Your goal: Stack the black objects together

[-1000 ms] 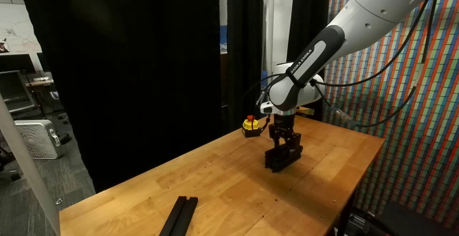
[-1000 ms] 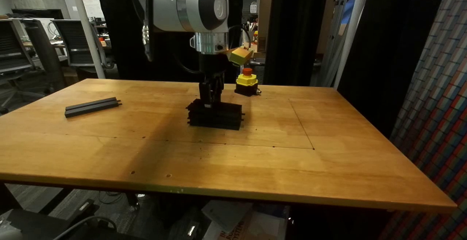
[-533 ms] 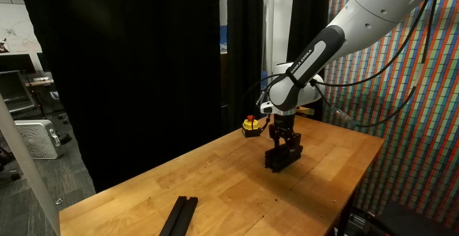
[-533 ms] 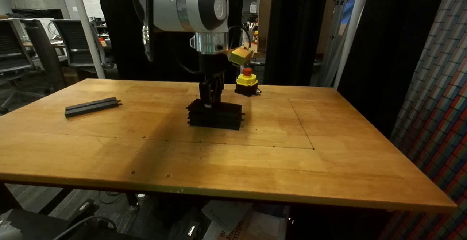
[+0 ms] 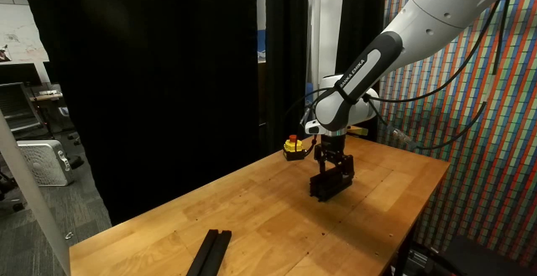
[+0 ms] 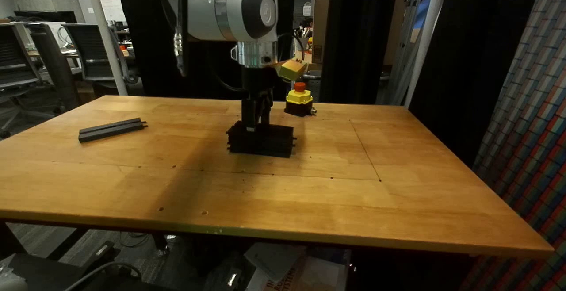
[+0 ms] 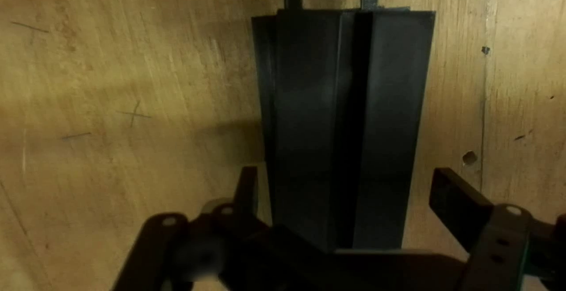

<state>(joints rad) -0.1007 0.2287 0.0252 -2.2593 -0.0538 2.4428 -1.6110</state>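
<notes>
Black bars [image 7: 316, 123] lie stacked, the parted pincer [image 7: 347, 185] astride.

Stacked bars [image 6: 273, 142] on the table [image 6: 309, 211], the gripper [image 5: 334, 173] astride them; in an exterior view, two bars [image 6: 110, 131] side by side at left; behind the stack, slightly right, a button [image 6: 299, 99].

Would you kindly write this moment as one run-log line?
End effector: open, straddling stacked black bars | separate black bars: lying apart on wooden table | stacking: incomplete
</notes>
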